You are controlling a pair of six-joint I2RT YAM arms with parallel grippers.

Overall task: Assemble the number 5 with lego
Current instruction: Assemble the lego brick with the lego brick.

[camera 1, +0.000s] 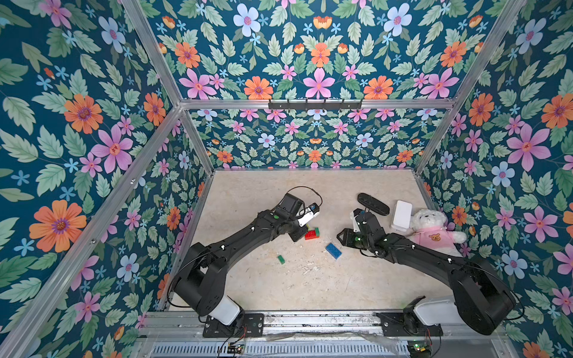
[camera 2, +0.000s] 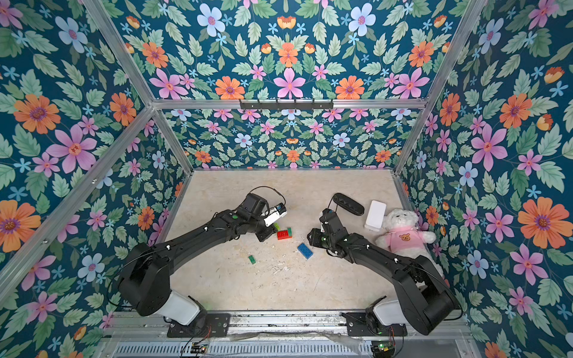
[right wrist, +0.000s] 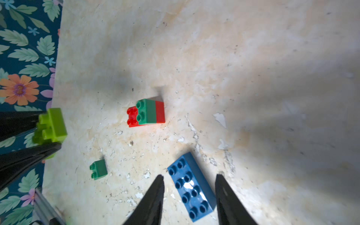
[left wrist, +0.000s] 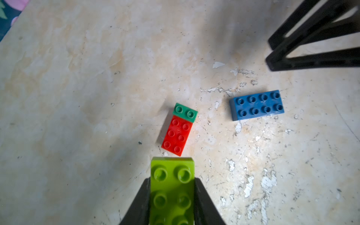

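My left gripper [left wrist: 172, 181] is shut on a lime-green lego brick [left wrist: 172, 191], held just above the table; the right wrist view shows the same brick [right wrist: 52, 126] between those fingers. Just ahead of it lies a red brick [left wrist: 176, 136] with a small dark green brick [left wrist: 185, 113] stuck on one end. A blue brick [right wrist: 191, 189] lies flat under my right gripper [right wrist: 190, 176], which is open with a finger on either side and not touching it. A second small dark green brick [camera 1: 281, 259] lies loose nearer the front. No number 5 shows.
A black oblong case [camera 1: 373, 204], a white box [camera 1: 402, 215] and a white teddy bear in pink [camera 1: 434, 231] sit at the back right. Floral walls close in the beige table [camera 1: 279, 288] on three sides.
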